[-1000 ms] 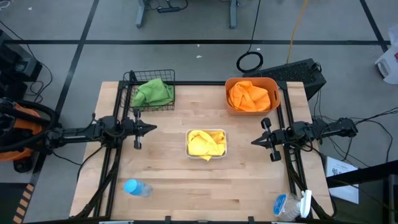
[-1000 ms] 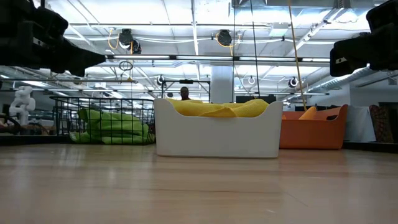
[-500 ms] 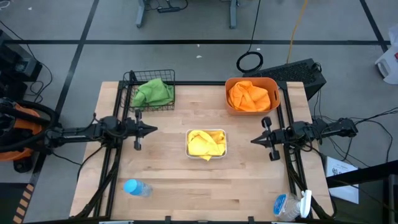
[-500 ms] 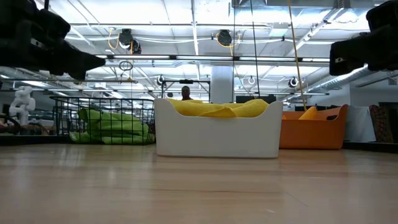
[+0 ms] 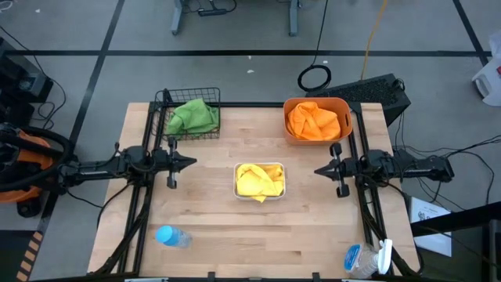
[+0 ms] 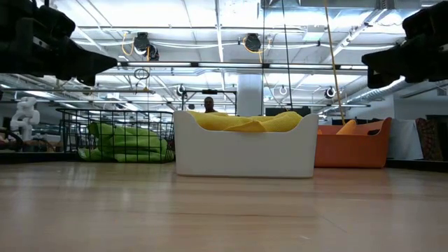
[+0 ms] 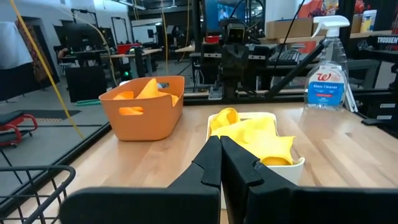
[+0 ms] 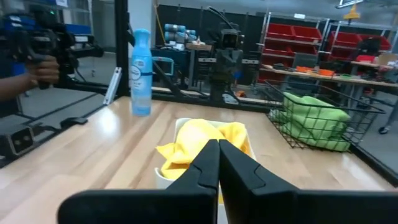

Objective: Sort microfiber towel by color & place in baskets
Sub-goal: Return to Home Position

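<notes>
Reading "Glass Cleaner" on spray btl [image 7: 326, 79]; L gripper [image 5: 192, 162], R gripper [image 5: 318, 171] closed.

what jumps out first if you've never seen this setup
Three bright cloth piles stand out: green cloths in the wire basket at back left, orange cloths in the orange tub at back right, yellow cloths in the white tray at centre. The left gripper and right gripper hover shut either side of the tray, empty.

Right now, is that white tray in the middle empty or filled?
Filled. The white tray holds crumpled yellow cloth, which in the low view bulges above its rim.
</notes>
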`<state>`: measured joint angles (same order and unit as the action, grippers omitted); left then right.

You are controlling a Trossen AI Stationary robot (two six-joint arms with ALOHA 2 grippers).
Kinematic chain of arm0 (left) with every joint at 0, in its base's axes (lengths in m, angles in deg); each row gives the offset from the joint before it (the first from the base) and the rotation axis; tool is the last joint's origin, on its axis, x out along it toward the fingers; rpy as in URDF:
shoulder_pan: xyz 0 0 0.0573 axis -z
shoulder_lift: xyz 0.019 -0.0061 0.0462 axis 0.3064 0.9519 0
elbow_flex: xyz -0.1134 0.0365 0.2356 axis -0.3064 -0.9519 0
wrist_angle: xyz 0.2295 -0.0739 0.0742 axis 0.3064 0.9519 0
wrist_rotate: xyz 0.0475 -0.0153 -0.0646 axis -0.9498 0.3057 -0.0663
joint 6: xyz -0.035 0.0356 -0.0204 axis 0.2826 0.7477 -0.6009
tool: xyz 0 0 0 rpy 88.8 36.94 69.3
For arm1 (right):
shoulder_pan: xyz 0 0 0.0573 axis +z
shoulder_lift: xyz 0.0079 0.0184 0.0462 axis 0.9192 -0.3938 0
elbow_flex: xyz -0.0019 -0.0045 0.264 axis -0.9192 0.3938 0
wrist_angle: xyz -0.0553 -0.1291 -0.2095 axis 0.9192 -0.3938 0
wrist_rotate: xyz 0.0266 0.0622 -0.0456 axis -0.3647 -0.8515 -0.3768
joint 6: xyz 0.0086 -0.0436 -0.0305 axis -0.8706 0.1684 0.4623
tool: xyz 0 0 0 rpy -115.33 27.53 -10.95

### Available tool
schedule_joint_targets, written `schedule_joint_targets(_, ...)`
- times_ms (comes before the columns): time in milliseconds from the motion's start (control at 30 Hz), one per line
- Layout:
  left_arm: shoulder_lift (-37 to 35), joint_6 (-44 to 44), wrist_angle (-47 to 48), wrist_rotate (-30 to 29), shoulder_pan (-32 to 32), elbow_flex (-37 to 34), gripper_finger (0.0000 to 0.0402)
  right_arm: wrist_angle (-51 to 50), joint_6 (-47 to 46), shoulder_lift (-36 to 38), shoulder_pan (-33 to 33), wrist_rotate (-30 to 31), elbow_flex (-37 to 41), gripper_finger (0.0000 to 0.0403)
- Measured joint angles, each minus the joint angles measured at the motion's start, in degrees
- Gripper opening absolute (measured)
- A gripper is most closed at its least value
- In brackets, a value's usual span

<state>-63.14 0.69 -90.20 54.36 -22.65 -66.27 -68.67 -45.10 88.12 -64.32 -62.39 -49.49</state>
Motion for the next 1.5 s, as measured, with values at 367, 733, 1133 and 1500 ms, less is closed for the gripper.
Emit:
schedule_joint_targets(367,0.0,0.1,0.0,-0.2,0.0,0.0,0.0,0.1,-0.8,0.0,1.5,-0.5,0.0,0.0)
schedule_joint_targets(733,0.0,-0.5,0.0,-0.3,0.0,0.0,0.0,0.1,-0.1,0.0,1.5,2.1,0.0,0.0)
schedule_joint_targets(1133,0.0,-2.4,-0.1,0.5,1.8,0.0,0.0,0.3,-0.2,0.0,1.5,2.3,0.0,0.0)
schedule_joint_targets(1500,0.0,-2.0,-0.1,-0.2,3.1,0.0,0.0,0.3,-0.2,0.0,1.5,2.3,0.0,0.0)
